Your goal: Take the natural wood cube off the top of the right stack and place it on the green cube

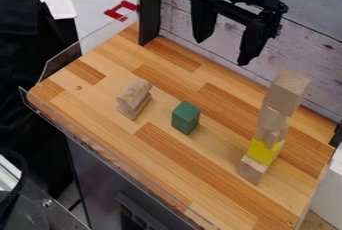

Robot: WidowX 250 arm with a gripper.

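High over the back of the wooden table, my gripper (229, 49) hangs with its two fingers spread wide and nothing between them. At the right stands a tower: a plain wood block (252, 169) at the bottom, a yellow block (262, 151) on it, then narrower plain wooden pieces (272, 119) and a larger plain block (288, 92) on top. Left of the tower, a green block (186, 117) stands upright on the table. Further left is a plain wooden piece (134, 98) with a rounded upper part. The gripper touches none of them.
The wooden tabletop (167, 149) has a clear plastic guard (100, 141) along its front-left edge. A black post (149, 9) rises at the back left, beside a red mark (121, 10). Behind the table is a whitewashed plank wall (310, 34).
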